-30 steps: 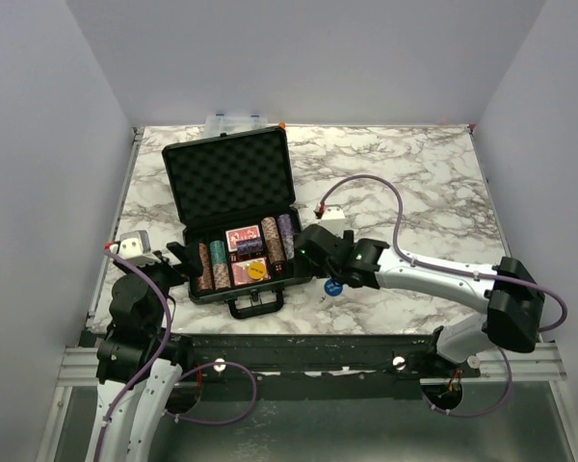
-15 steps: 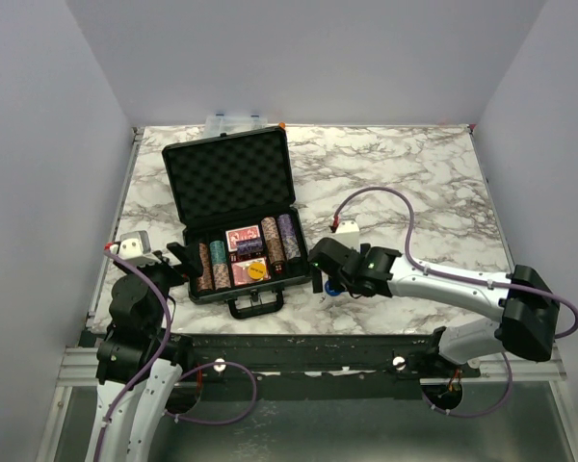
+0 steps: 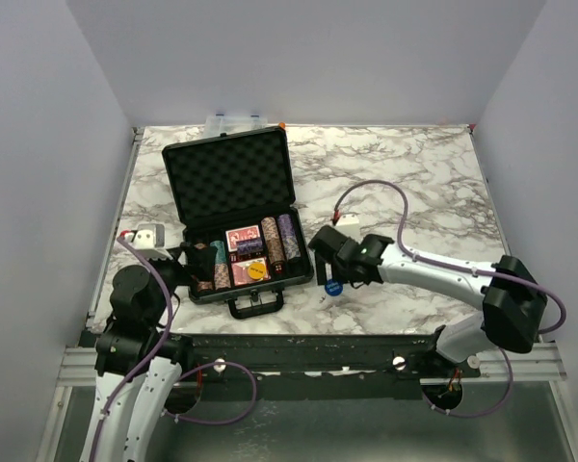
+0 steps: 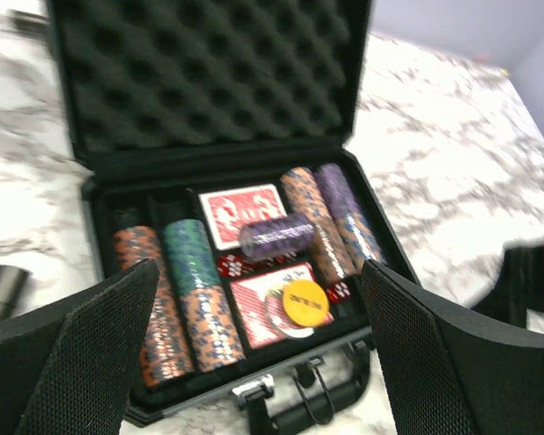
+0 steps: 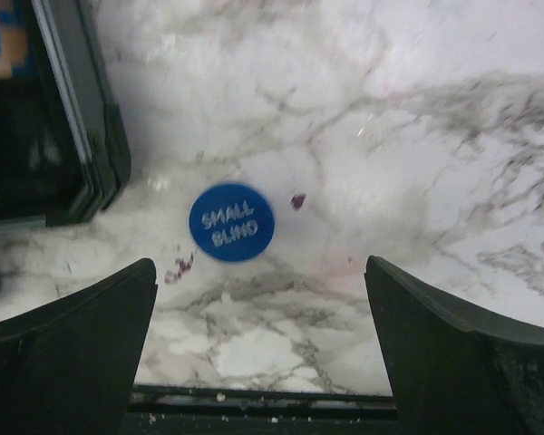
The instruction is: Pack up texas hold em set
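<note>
The black briefcase (image 3: 233, 177) lies open on the marble table, foam lid up. Its tray holds chip stacks (image 4: 189, 258), red-backed card decks (image 4: 240, 210), tiny red dice (image 4: 228, 265), a loose purple chip stack (image 4: 276, 237) and a yellow button (image 4: 306, 302). The blue round button (image 5: 231, 222), marked SMALL BLIND, lies flat on the table right of the case and shows in the top view (image 3: 332, 286). My right gripper (image 5: 258, 272) is open and empty just above and near side of it (image 3: 329, 274). My left gripper (image 3: 195, 258) is open and empty at the case's front left (image 4: 258, 272).
A clear plastic box (image 3: 236, 122) stands behind the lid at the table's back edge. Small red specks (image 5: 297, 200) lie by the blue button. The table's near edge (image 5: 254, 391) is close below the right gripper. A dark cylinder (image 4: 0, 288) lies left of the case.
My right gripper has shifted slightly right and come lower over the blue button near the front edge. My left gripper has shifted slightly towards the case. The button has not moved.
</note>
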Motion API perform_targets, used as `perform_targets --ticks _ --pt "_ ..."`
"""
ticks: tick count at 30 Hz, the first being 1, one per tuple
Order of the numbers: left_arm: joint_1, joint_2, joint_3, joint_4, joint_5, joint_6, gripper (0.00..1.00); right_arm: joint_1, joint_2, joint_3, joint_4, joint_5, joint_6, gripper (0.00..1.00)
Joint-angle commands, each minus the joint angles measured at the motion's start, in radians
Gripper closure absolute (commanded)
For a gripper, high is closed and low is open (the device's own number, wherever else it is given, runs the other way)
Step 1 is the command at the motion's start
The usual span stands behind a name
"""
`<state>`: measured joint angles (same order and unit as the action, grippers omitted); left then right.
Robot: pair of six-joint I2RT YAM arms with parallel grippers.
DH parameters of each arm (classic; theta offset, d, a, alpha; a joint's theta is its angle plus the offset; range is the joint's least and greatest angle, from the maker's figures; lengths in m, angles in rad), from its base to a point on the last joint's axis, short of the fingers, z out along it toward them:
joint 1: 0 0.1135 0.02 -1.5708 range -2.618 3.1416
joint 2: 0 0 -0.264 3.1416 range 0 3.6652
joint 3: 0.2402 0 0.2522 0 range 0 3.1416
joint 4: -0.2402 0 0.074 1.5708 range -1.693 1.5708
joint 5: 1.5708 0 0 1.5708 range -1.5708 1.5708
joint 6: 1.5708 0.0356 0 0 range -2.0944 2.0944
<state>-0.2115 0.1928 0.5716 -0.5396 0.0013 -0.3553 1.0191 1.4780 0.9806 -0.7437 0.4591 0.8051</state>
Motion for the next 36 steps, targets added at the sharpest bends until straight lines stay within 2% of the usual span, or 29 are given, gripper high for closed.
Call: perform_targets --ticks 1,3,7,15,20,24,26,32,36 --pt "-0.002 0.118 0.055 0.021 0.254 -0.006 0.08 -0.151 -0.035 0.061 0.017 0.024 -0.067 0.00" --pt "-0.007 0.176 0.068 0.023 0.281 -0.025 0.11 -0.228 -0.041 0.065 0.044 -0.014 -0.083 0.00" --pt "-0.072 0.296 0.112 0.022 0.312 -0.049 0.15 -0.307 -0.056 0.077 0.027 0.026 -0.047 0.00" --pt "-0.415 0.509 0.255 0.013 0.068 -0.091 0.19 -0.508 -0.170 0.044 0.052 -0.026 -0.018 0.00" --pt "-0.626 0.674 0.309 0.020 -0.110 -0.139 0.23 -0.567 -0.216 0.085 -0.008 0.041 -0.015 0.00" --pt "-0.731 0.807 0.353 0.038 -0.204 -0.162 0.33 -0.595 -0.300 0.108 -0.017 0.076 -0.005 0.00" --pt "-0.783 0.858 0.368 0.067 -0.241 -0.173 0.33 -0.596 -0.327 0.137 -0.039 0.096 -0.002 0.00" --pt "-0.904 1.042 0.447 0.114 -0.267 -0.174 0.33 -0.597 -0.407 0.234 -0.101 0.190 -0.013 0.00" --pt "-0.959 1.184 0.514 0.113 -0.270 -0.199 0.32 -0.596 -0.537 0.249 -0.078 0.229 -0.038 0.00"
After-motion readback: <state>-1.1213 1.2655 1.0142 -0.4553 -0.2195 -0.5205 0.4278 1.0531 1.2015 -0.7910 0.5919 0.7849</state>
